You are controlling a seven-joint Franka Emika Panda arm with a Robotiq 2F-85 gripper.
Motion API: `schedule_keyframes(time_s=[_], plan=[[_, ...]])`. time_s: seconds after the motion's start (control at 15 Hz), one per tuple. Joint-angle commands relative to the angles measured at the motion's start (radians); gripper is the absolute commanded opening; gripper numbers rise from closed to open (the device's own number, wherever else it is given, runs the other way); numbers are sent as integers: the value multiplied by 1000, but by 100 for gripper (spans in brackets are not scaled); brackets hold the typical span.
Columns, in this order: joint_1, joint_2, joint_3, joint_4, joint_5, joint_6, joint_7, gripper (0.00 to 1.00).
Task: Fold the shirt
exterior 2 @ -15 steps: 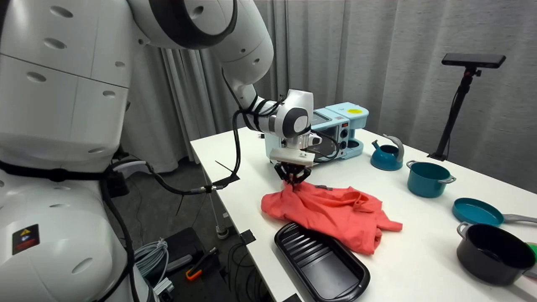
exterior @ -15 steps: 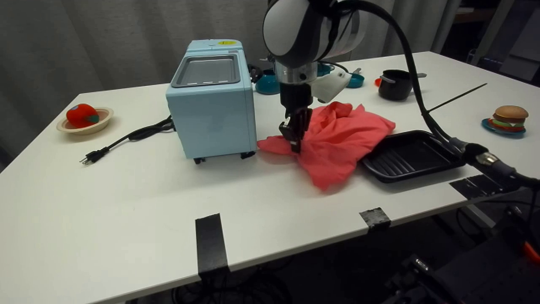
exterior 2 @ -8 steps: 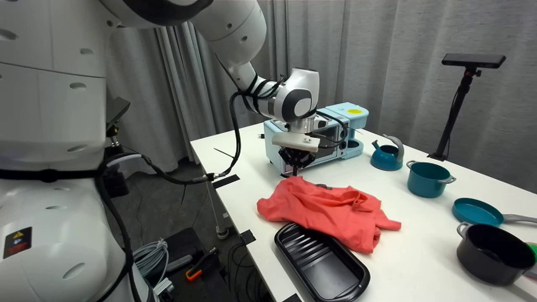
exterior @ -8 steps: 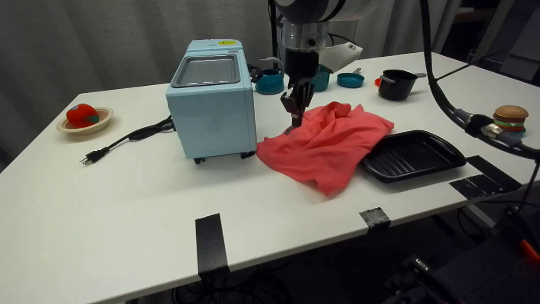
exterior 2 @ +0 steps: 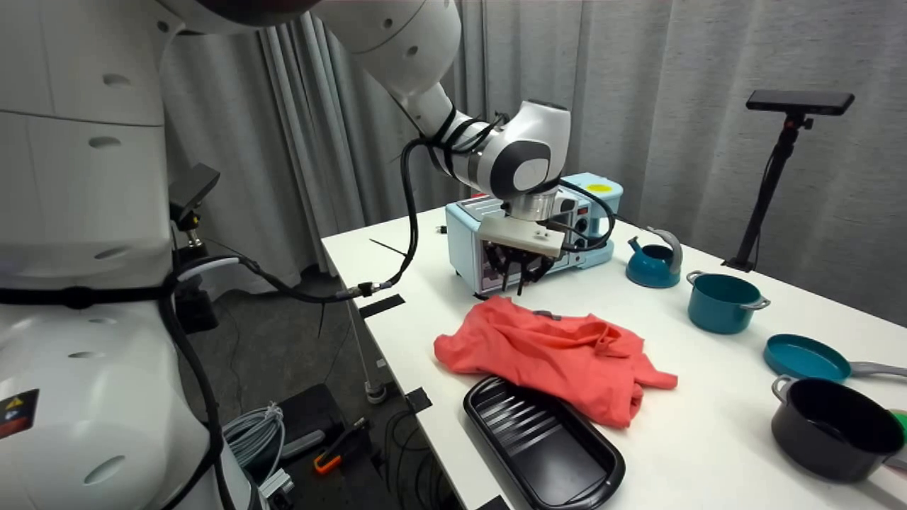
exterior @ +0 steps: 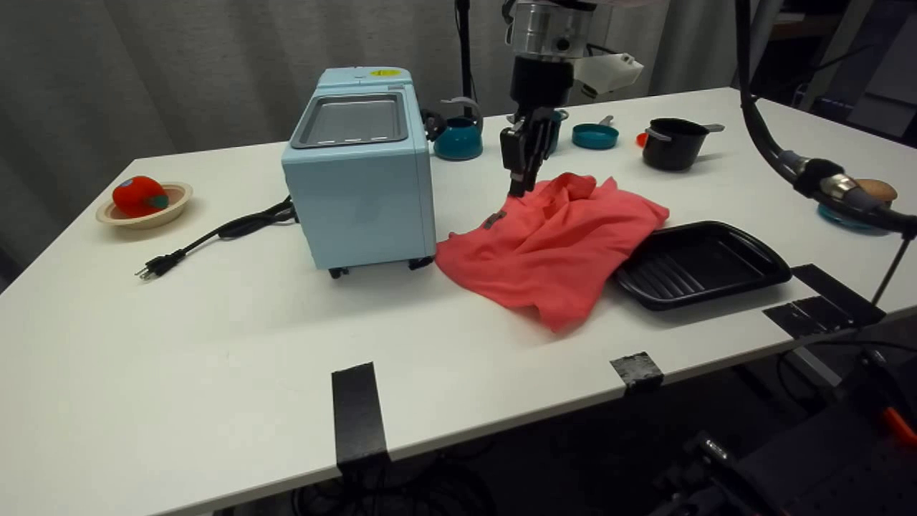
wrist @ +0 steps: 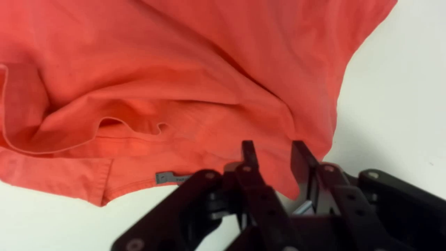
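Tool (wrist: 274,146) hangs parted and empty above rumpled coral-red shirt (wrist: 167,80), so next pinch could catch extra layers.

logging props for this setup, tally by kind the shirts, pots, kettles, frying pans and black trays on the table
1 shirt
2 pots: teal pot, black pot
1 kettle
1 frying pan
1 black tray
Total: 6
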Motion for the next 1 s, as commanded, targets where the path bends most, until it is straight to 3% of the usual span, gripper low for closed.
schedule_keyframes(time_s=[0.0,0.33,0.93], plan=[[10,25,-8,22,-17,-32,-32,63],[47,109,-5,41,-63,-5,10,99],[97,205,-2,66,-153,-15,40,100]])
